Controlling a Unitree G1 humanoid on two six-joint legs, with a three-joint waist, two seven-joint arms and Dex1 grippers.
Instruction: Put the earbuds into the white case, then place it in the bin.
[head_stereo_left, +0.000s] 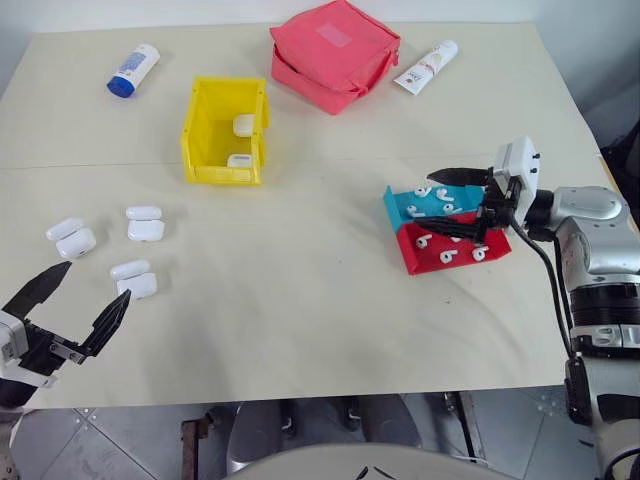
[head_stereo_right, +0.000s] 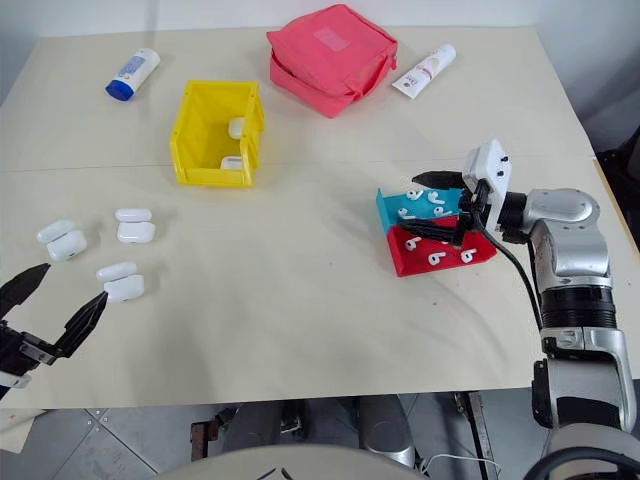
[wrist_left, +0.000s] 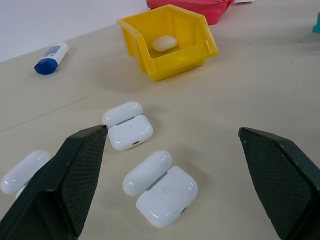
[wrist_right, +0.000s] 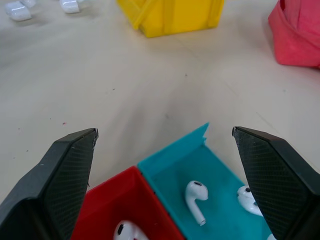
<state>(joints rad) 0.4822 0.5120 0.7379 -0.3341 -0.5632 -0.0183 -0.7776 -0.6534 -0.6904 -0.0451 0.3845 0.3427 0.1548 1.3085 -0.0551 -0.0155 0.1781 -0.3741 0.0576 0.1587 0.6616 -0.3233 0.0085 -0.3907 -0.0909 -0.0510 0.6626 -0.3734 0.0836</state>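
Several white earbuds (wrist_right: 196, 197) lie in a teal tray (head_stereo_left: 392, 207) and a red tray (head_stereo_left: 420, 262) at the right of the table. My right gripper (head_stereo_left: 428, 202) hangs open just above these trays, holding nothing. Three white cases lie with lids flipped open at the left: one (head_stereo_left: 134, 278) closest to my left gripper (head_stereo_left: 98, 280), another (head_stereo_left: 145, 224) behind it, a third (head_stereo_left: 72, 237) further left. The left gripper is open and empty near the table's front edge. The yellow bin (head_stereo_left: 200, 130) stands at the back left with two white cases (head_stereo_left: 243, 125) inside.
A pink-red fabric pouch (head_stereo_left: 335, 52) sits at the back centre. A blue-capped tube (head_stereo_left: 133, 70) lies at the back left and a white tube (head_stereo_left: 427, 66) to the right of the pouch. Bare tabletop stretches between the cases and the trays.
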